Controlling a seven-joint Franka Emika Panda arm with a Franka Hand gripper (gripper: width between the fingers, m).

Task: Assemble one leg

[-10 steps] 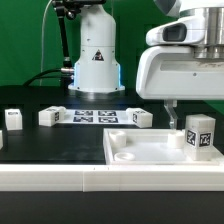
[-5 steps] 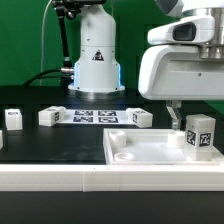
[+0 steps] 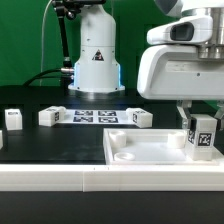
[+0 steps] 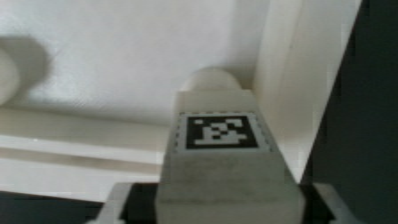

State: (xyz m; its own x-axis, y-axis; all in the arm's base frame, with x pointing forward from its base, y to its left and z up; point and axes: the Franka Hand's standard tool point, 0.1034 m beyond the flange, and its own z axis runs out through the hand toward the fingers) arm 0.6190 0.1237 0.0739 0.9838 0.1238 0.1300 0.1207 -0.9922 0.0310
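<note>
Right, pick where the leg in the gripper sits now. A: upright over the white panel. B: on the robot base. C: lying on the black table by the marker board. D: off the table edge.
A: the leg stands upright between the gripper fingers, over the white panel.

I can make out no words, brand names or numbers anywhere. Most signs I see are black-and-white square marker tags. One is on the face of the leg [image 3: 203,133] [image 4: 221,150] standing on the panel [image 3: 150,150]. Beyond the panel lie two more legs [image 3: 52,116] [image 3: 140,118], each tagged, with the marker board [image 3: 95,116] and its tags between them. A fourth leg [image 3: 13,119] sits further to the exterior view's left. The robot base [image 3: 96,55] bears a triangular warning sign, its symbol too small for me to read.
</note>
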